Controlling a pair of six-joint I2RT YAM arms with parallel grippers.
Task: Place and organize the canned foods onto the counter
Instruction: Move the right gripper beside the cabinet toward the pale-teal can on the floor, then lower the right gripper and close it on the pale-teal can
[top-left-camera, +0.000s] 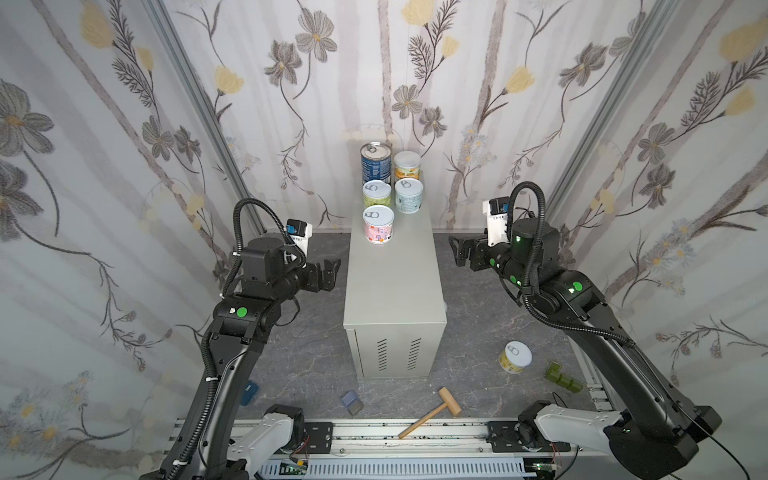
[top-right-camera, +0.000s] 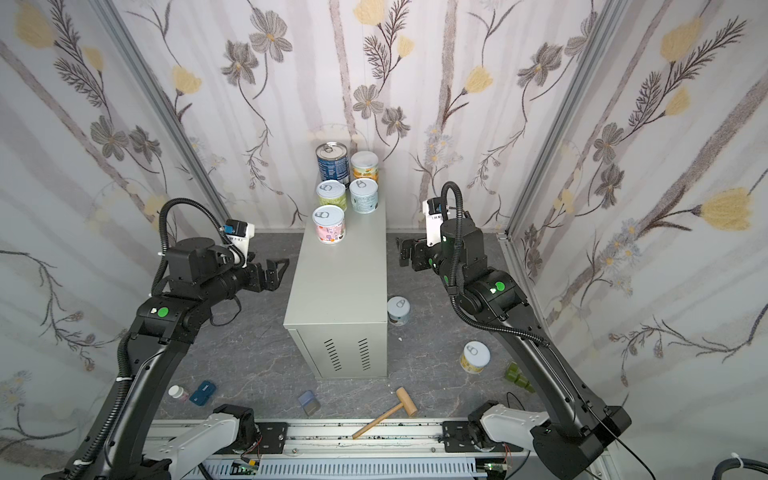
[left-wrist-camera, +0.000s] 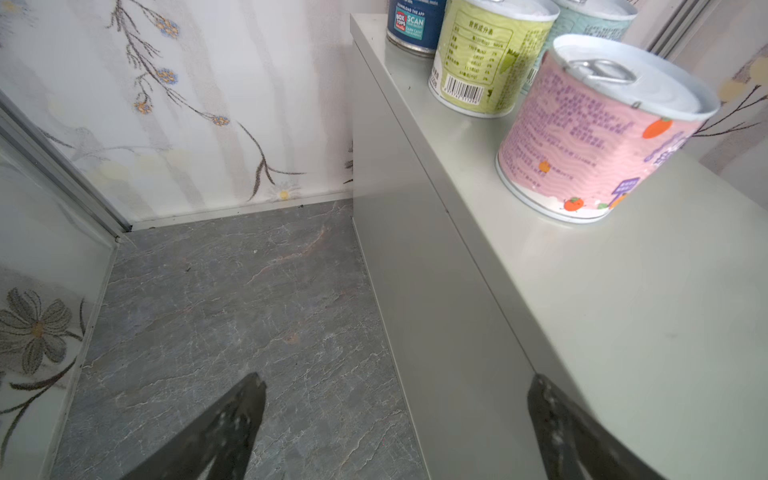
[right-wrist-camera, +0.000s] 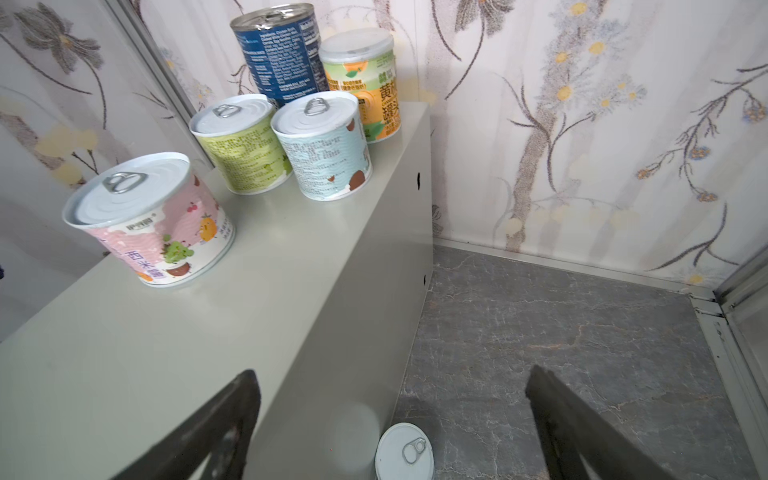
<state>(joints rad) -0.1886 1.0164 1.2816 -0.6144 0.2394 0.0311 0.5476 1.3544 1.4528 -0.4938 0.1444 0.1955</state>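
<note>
The counter (top-left-camera: 395, 286) stands mid-floor, with several cans at its far end: a tall blue can (top-left-camera: 375, 163), an orange can (top-left-camera: 407, 165), a green can (top-left-camera: 377, 194), a light-blue can (top-left-camera: 409, 196) and a pink can (top-left-camera: 378, 224). A yellow can (top-left-camera: 515, 358) stands on the floor at the right. A grey-blue can (top-right-camera: 399, 310) stands against the counter's right side, below my right gripper (right-wrist-camera: 392, 372). Both grippers are open and empty: the left gripper (top-left-camera: 332, 272) is beside the counter's left edge, the right gripper (top-left-camera: 456, 251) beside its right edge.
On the dark marbled floor in front of the counter lie a wooden mallet (top-left-camera: 432, 411) and a blue-grey block (top-left-camera: 352, 402). Green blocks (top-left-camera: 563, 377) sit at the right, a dark blue box (top-right-camera: 202, 392) and a small white bottle (top-right-camera: 178, 392) at the left. Floral walls enclose three sides.
</note>
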